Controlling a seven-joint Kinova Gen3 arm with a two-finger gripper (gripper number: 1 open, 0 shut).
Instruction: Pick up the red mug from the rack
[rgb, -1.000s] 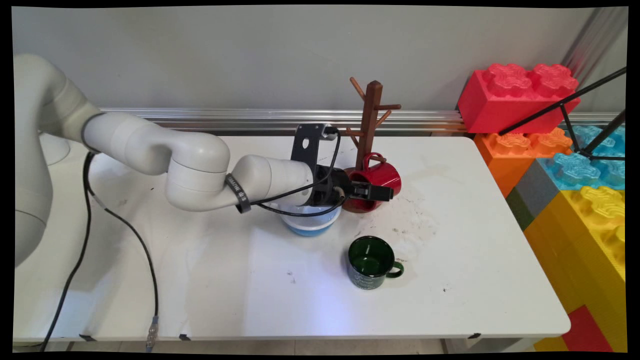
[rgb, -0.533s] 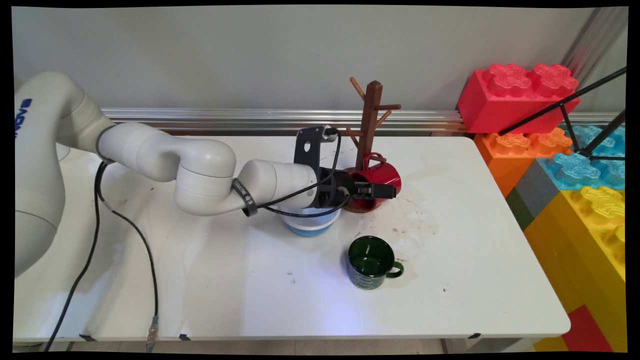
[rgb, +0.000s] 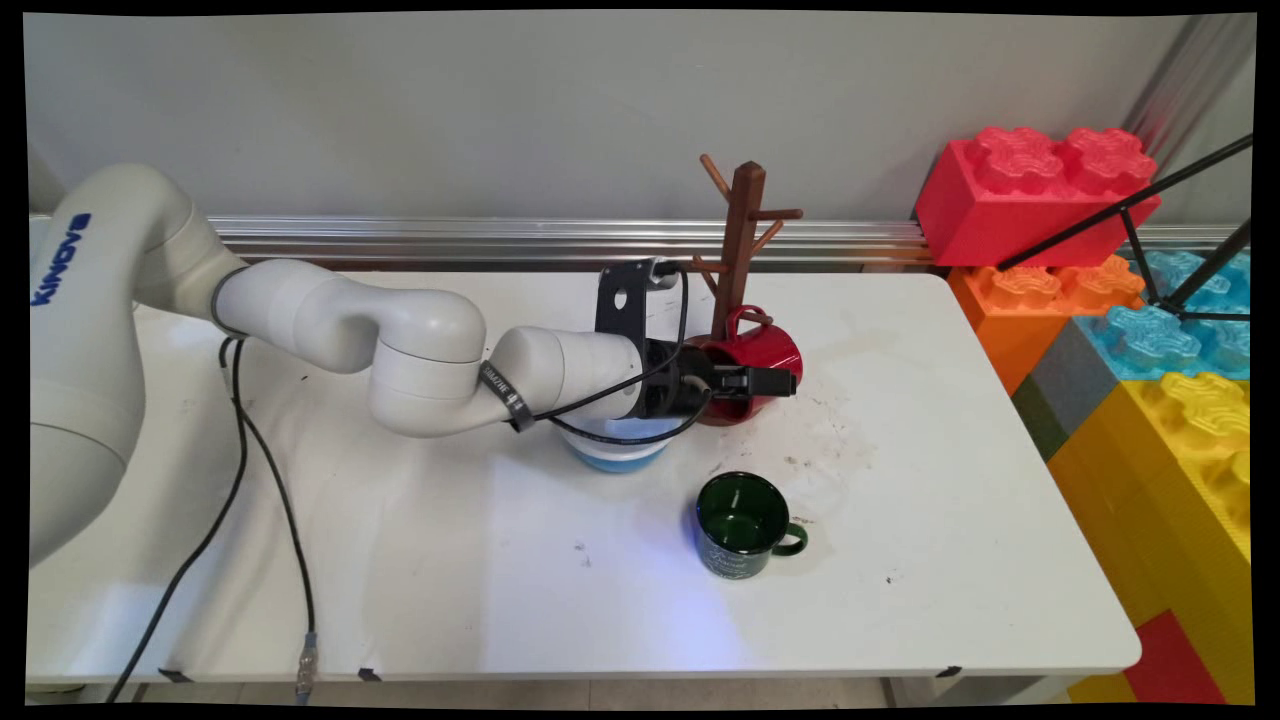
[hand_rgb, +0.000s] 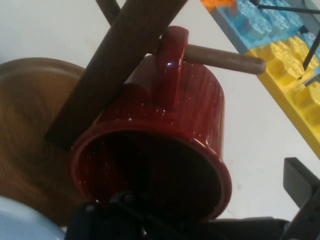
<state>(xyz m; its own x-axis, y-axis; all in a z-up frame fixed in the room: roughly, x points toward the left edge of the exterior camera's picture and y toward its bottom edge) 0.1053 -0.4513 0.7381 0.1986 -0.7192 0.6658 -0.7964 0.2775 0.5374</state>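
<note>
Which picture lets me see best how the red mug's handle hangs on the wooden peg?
The hand view: the red mug fills it, and its handle loops over the wooden peg of the mug tree. The main view shows the mug smaller, partly behind the gripper, with the handle's loop showing.

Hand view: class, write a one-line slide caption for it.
Red mug hanging by its handle on a wooden mug tree peg, seen close from the end effector.

red mug (hand_rgb: 170, 125), handle on wooden peg (hand_rgb: 225, 57)
</note>
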